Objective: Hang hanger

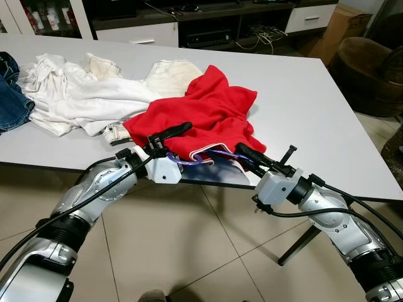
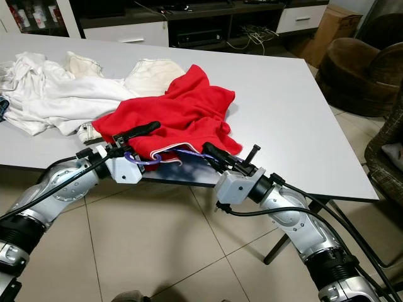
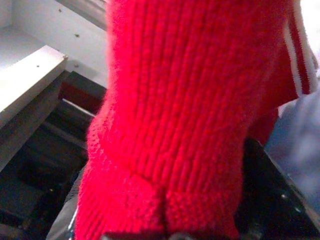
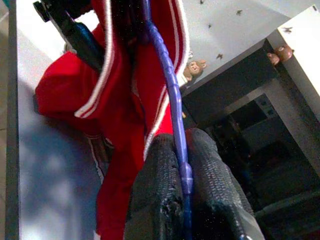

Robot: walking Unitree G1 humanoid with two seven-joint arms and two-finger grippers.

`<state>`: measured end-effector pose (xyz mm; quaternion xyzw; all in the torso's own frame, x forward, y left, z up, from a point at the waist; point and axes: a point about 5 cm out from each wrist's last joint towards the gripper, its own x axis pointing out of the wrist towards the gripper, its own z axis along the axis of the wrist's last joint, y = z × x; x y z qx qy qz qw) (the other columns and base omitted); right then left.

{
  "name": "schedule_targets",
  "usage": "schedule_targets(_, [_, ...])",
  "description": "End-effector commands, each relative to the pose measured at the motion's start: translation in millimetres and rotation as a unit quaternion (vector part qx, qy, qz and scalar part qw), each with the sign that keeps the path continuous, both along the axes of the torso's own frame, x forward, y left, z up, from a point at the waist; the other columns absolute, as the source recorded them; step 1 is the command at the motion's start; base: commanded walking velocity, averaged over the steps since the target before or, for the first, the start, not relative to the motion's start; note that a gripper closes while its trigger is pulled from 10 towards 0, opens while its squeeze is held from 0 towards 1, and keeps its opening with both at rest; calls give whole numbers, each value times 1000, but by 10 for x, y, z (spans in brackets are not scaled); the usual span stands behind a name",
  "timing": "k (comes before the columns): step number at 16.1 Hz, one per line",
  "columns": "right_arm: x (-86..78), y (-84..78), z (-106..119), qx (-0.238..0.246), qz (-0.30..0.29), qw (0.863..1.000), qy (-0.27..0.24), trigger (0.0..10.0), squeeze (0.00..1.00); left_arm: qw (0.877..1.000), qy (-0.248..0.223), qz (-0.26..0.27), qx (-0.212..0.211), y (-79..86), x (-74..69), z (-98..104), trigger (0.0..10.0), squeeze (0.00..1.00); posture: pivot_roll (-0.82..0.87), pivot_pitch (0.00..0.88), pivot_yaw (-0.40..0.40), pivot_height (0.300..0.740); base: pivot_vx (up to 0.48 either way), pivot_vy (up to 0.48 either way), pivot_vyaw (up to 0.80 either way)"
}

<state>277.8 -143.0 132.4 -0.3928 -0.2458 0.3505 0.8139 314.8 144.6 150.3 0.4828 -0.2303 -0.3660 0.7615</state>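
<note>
Left eye view: at the near edge of the white table (image 1: 327, 107), the right gripper (image 1: 247, 153) is clamped on a purple hanger (image 4: 172, 95), whose wire runs between its two fingers and under the red knit sweater (image 1: 208, 113). The left gripper (image 1: 167, 135) is open around the sweater's cloth just beside the hanger. White clothes (image 1: 82, 94) lie behind; the table's right half is bare.
</note>
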Motion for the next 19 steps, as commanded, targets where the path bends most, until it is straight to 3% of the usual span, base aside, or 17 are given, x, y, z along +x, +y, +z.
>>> schedule_targets(1, [-10, 90, 163, 12, 31, 999, -38, 10000, 0, 1000, 4, -15, 19, -42, -12, -37, 10000, 0, 125, 0, -21, 740, 0, 0, 0])
schedule_targets(2, [-3, 74, 168, 8, 31, 999, -40, 10000, 0, 999, 4, -19, 27, -42, -11, -45, 10000, 0, 125, 0, -22, 740, 0, 0, 0])
schedule_targets(3, [12, 52, 182, 4, 28, 999, -43, 10000, 0, 999, 5, -23, 33, -48, -14, -57, 4039, 0, 122, 0, -23, 740, 0, 0, 0])
schedule_targets(4, [14, 47, 192, 5, 26, 999, -45, 10000, 0, 999, 8, -28, 33, -58, -21, -64, 0, 0, 119, 0, -23, 740, 0, 0, 0])
schedule_targets(11, [-34, 40, 213, 7, 26, 998, -52, 10000, 0, 998, 19, -44, 39, -115, -45, -114, 0, 0, 105, 0, -22, 740, 0, 0, 0])
schedule_targets(19, [-16, 41, 232, 12, 18, 998, -65, 10000, 0, 999, 13, -24, 41, -75, 12, -85, 0, 0, 111, 0, -20, 740, 0, 0, 0])
